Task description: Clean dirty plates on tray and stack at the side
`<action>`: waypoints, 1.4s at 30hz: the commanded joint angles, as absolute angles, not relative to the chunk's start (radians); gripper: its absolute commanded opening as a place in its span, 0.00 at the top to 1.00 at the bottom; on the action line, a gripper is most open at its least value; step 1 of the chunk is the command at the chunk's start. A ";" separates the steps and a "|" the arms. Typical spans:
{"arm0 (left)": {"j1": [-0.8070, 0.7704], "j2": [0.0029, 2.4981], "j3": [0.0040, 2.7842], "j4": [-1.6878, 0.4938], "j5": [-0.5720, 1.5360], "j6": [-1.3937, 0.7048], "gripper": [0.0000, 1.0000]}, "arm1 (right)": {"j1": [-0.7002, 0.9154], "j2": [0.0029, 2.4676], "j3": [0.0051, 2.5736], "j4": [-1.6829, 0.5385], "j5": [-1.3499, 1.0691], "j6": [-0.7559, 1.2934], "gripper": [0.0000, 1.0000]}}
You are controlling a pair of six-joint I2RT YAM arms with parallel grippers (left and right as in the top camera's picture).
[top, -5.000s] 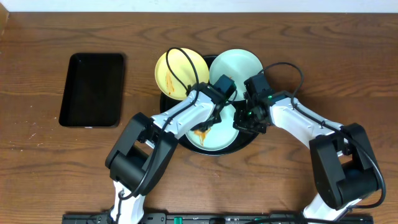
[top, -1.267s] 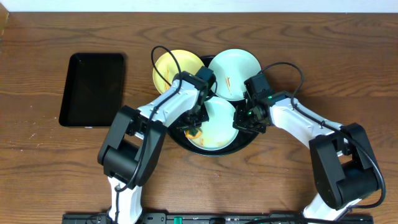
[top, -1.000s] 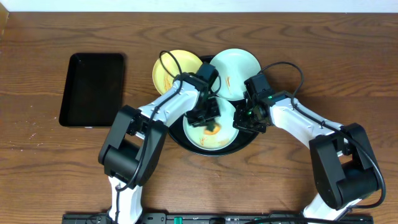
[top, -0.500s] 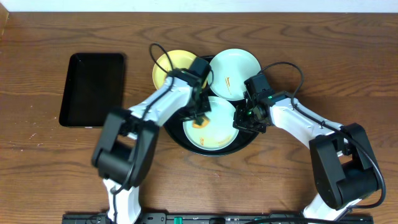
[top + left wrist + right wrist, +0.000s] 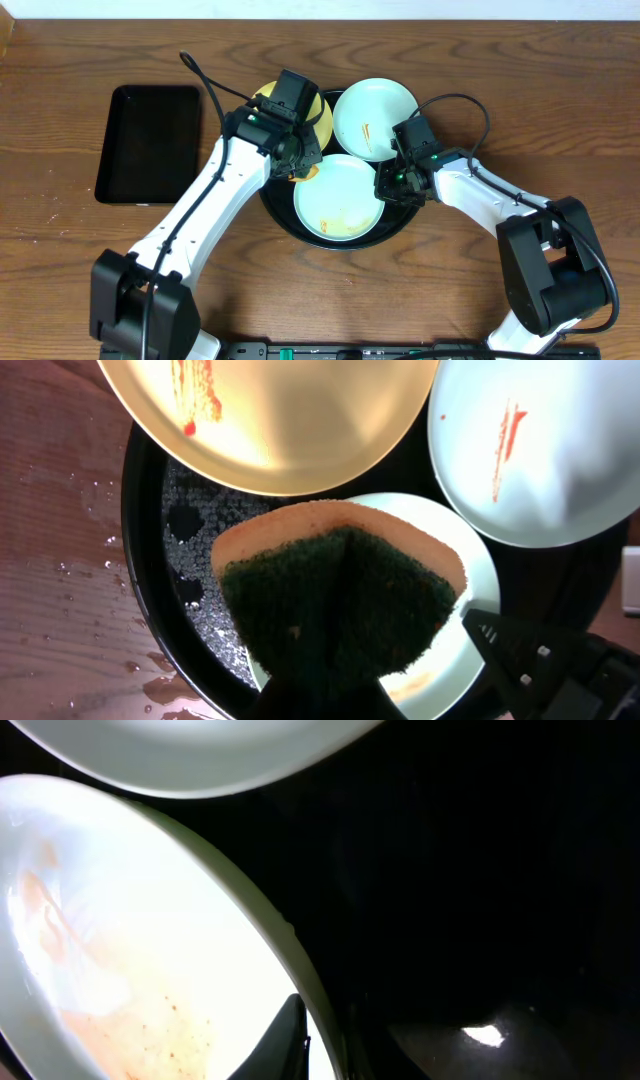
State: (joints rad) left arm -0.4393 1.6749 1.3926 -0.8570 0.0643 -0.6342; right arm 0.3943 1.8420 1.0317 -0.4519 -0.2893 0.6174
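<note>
The round black tray (image 5: 276,207) holds a mint-blue plate (image 5: 340,195) at the front with only a faint orange trace. A second mint-blue plate (image 5: 375,118) with an orange streak and a pale yellow plate (image 5: 320,118) with smears lean on the tray's back rim. My left gripper (image 5: 300,160) is shut on a green-and-yellow sponge (image 5: 340,590), held above the tray between the yellow plate (image 5: 270,420) and the front plate (image 5: 470,650). My right gripper (image 5: 386,188) is slightly open at the front plate's right rim (image 5: 300,970).
A rectangular black tray (image 5: 148,143) lies at the left on the wooden table. Water drops (image 5: 80,570) lie on the wood beside the round tray's wet floor (image 5: 195,560). Both arms' cables loop over the back plates.
My left gripper with the sponge has lifted off the front plate and moved back and left toward the yellow plate. The front plate's orange smear is mostly gone. The right arm has not moved.
</note>
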 commanded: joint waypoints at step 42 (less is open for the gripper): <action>-0.284 1.679 1.399 -0.930 0.040 -0.621 0.92 | 0.372 1.747 1.037 -0.417 -0.436 0.388 0.65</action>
